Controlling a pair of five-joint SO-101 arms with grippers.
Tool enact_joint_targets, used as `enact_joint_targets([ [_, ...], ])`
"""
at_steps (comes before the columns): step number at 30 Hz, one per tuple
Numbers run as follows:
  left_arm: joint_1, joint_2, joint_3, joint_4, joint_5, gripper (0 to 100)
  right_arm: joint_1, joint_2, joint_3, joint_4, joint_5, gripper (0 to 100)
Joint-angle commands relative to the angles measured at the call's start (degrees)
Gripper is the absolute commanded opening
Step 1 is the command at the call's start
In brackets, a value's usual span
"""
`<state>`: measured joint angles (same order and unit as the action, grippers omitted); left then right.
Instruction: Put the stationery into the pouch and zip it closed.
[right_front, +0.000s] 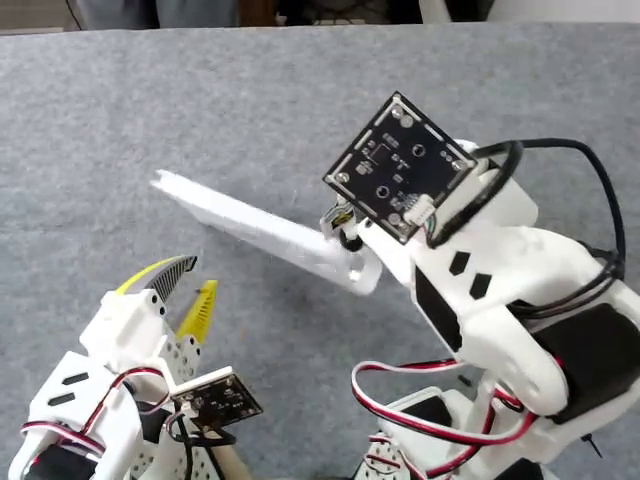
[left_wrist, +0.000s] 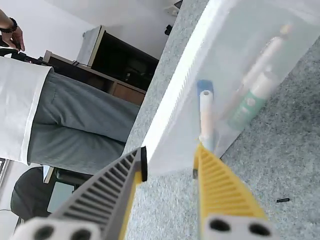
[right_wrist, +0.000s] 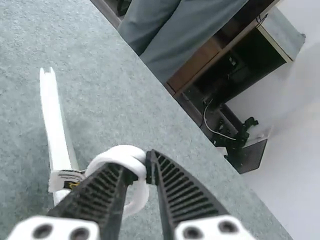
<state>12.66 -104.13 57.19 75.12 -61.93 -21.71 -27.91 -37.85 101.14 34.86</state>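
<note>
- Right gripper (right_wrist: 147, 161), black and ribbed, is clamped on the white plastic pull ring (right_wrist: 122, 156) of the zip. It holds the ring at the 4 o'clock end of the pouch as we see it from above.
- We find the translucent white plastic pouch (right_front: 250, 225) held up above the table, a narrow strip running from 10 o'clock to 4 o'clock across the middle of the high view. It shows nearly edge-on there, so we judge it hangs upright with the zip uppermost.
- Through its wall we make out stationery already inside: a blue-capped white pen (left_wrist: 205, 112), a green-and-white pen (left_wrist: 252, 97) and a slim pale pen (left_wrist: 262, 52) beside it. We judge the loading step done.
- With the pull at one end, the zip is either fully shut or fully open, and we cannot tell which. Closing it, or confirming it closed, is what remains.
- Left gripper (right_front: 200, 277), with one grey finger and one yellow, is part open and grips nothing. It sits at 7 o'clock from the pouch's middle, just beside it, and the pouch lies just beyond its fingertips. We cannot tell whether they touch.
- Beneath it all lies the grey felt-like table cover (right_front: 300, 100), with a small black fleck (left_wrist: 282, 200) near the pouch.
</note>
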Motion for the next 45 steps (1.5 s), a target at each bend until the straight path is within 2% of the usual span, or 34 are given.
enact_joint_targets([
  [1,0.66,0.09,-1.10,-0.09,0.09,18,-0.70,-0.75,-0.31,-0.44,2.02,1.2],
  [5,0.66,0.09,-1.36,-0.09,-3.08,18,-0.97,-1.10,-0.40,-0.44,2.46,1.2],
  [10,0.84,0.18,-2.59,-0.09,-3.52,18,-0.88,-0.84,-4.00,-1.58,2.55,1.2],
  [15,6.20,0.35,-4.35,-0.26,-3.60,21,-1.05,-0.66,-7.25,-1.58,2.55,1.2],
  [24,6.37,0.35,-1.10,-9.76,-7.38,21,-1.23,-0.75,-17.54,-3.25,2.02,1.2],
  [30,6.29,0.35,-1.27,-9.93,-7.47,21,-7.47,-1.10,-20.18,-2.81,2.02,1.2],
  [37,-0.40,0.35,-0.13,-16.79,-7.47,21,-8.97,-2.24,-21.49,0.00,2.11,1.2],
  [42,-0.92,0.26,1.98,-16.88,-7.47,21,-18.46,-4.97,-16.84,0.00,-0.35,1.2],
  [45,-0.92,0.26,2.07,-16.79,-7.47,21,-21.45,-6.46,-12.26,0.00,-0.79,1.2],
])
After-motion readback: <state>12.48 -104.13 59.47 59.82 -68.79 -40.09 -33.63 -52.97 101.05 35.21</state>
